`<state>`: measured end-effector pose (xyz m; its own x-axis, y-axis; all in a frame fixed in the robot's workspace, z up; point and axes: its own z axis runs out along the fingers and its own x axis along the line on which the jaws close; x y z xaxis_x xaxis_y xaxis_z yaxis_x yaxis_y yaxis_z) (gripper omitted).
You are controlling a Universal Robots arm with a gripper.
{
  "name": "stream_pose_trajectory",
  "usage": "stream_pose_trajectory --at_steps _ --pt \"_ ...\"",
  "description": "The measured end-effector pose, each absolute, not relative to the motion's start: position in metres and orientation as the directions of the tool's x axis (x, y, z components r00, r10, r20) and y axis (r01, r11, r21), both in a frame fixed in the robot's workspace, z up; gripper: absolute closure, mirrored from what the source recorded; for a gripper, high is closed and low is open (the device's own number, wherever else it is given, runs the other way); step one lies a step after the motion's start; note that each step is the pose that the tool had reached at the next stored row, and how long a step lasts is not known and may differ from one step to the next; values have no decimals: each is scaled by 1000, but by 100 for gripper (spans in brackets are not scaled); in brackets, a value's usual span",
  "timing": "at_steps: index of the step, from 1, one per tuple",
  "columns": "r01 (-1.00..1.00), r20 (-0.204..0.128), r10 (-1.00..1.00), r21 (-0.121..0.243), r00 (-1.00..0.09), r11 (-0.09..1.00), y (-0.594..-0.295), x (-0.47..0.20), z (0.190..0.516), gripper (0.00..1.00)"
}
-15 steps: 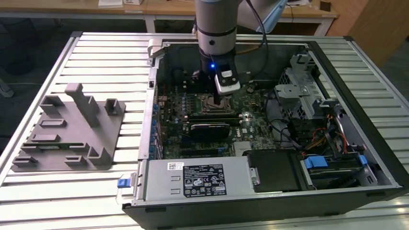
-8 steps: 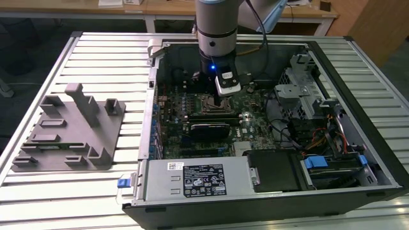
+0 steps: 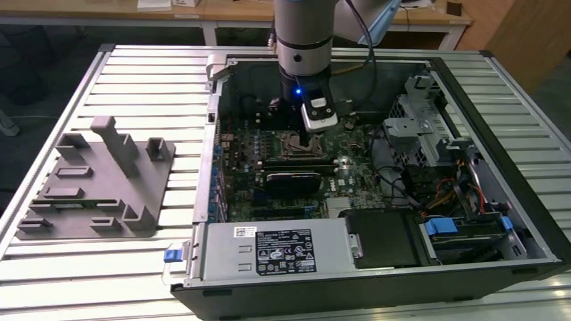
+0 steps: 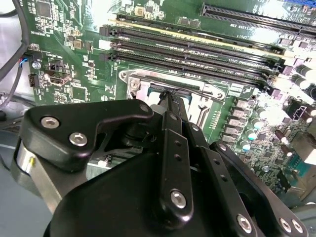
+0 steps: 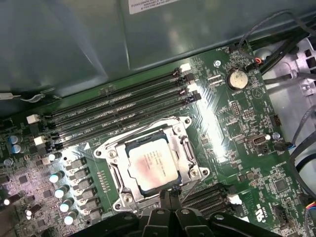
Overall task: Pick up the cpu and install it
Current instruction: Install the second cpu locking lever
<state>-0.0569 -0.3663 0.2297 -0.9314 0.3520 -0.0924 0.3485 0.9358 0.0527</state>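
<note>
Arm [image 3: 303, 33] hangs down into an open computer case [image 3: 526, 200] in the exterior view, on a slatted metal table [image 3: 134, 73]; the gripper [image 3: 311, 148] is low over the motherboard [image 3: 285, 167], right at the socket. A grey fixture [image 3: 93, 184] lies on the table well to the exterior view's left of the case. The power supply [image 3: 272, 251] at the near edge carries a black label and a small white sticker, their print too small to read. In the second wrist view the gripper [image 4: 170, 96] shows from behind, its black fingers [image 4: 173, 106] drawn close together with their tips down at the socket [image 4: 136, 81], beside the memory slots [image 4: 197, 52]; they pinch nothing. White lettering on the green board is not legible. In the first wrist view the cpu [image 5: 151, 168] lies flat inside the socket [image 5: 111, 165], silvery top up with faint unreadable markings, the metal frame around it. The fingertips [image 5: 169, 195] stand just beside the cpu's edge. A coin battery [image 5: 237, 78] sits apart on the board.
</note>
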Motion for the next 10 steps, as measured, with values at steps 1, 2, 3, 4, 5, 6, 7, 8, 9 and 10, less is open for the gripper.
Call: stream_pose_trajectory --at_steps 1,2,3,4,5,6,7,8,9,10 --pt "348 -92 352 53 -931 936 -367 -56 230 89" --pt "348 -92 352 53 -931 936 -367 -56 230 89" --pt "349 -92 352 53 -931 936 -368 -56 230 89" --pt "349 -92 352 53 -931 936 -369 -56 230 89" --pt "349 -92 352 52 -931 936 -370 -55 230 89" --pt "348 -92 352 52 -931 936 -372 -55 230 89" --pt "348 -92 352 52 -931 936 -372 -55 230 89" --pt "349 -92 352 52 -931 936 -373 -54 230 89" --pt "348 -92 352 52 -931 936 -374 -54 230 89" --pt "348 -92 352 52 -931 936 -375 -54 230 89"
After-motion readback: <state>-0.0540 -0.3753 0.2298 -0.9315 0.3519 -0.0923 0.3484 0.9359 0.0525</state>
